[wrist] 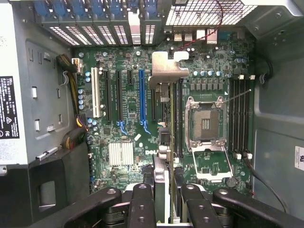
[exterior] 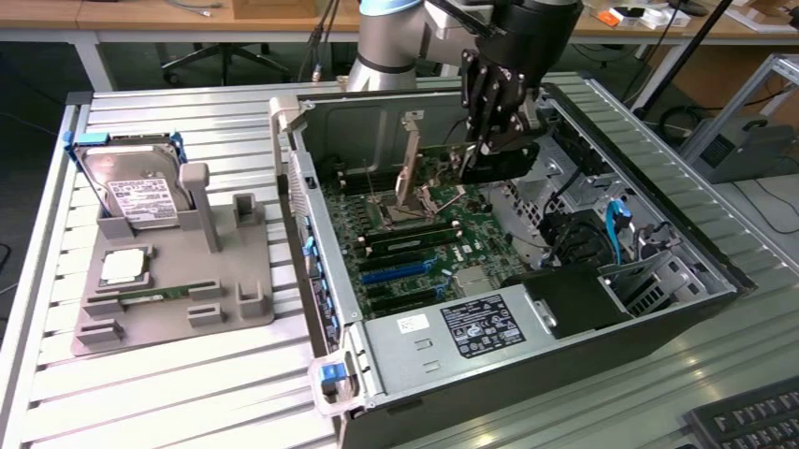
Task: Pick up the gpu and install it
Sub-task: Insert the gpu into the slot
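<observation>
Hard drive [exterior: 140, 192] stands in a grey tray [exterior: 163, 320] at the exterior view's left; to its right, inside the open case [exterior: 312, 238], our gripper [exterior: 500, 152] clamps the gpu [wrist: 166, 70] edge-on between its fingers, above the motherboard [wrist: 128, 118]. We judge it light, stiff, fragile: best gripped by its bare edges.

A ribbed metal tabletop [exterior: 163, 103] sits before wooden desks [exterior: 75, 14], with an office chair base [exterior: 215, 60] on the dark floor [exterior: 131, 64]
</observation>
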Action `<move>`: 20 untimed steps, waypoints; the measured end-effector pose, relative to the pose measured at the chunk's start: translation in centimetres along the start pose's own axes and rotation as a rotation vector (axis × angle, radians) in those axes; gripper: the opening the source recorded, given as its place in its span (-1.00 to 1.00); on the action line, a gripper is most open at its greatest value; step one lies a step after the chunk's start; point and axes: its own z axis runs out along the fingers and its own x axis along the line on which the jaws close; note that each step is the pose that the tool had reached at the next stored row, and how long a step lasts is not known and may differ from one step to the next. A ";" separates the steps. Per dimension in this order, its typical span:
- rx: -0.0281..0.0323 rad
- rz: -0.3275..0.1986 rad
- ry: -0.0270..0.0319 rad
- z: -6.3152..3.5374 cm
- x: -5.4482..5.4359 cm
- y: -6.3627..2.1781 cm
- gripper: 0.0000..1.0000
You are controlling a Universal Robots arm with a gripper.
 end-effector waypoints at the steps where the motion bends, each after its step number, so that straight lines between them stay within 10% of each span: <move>1: 0.0000 0.000 0.0001 0.02 0.0 0.01 -0.47; 20: -0.0001 0.000 0.0001 0.52 0.0 0.32 -0.47</move>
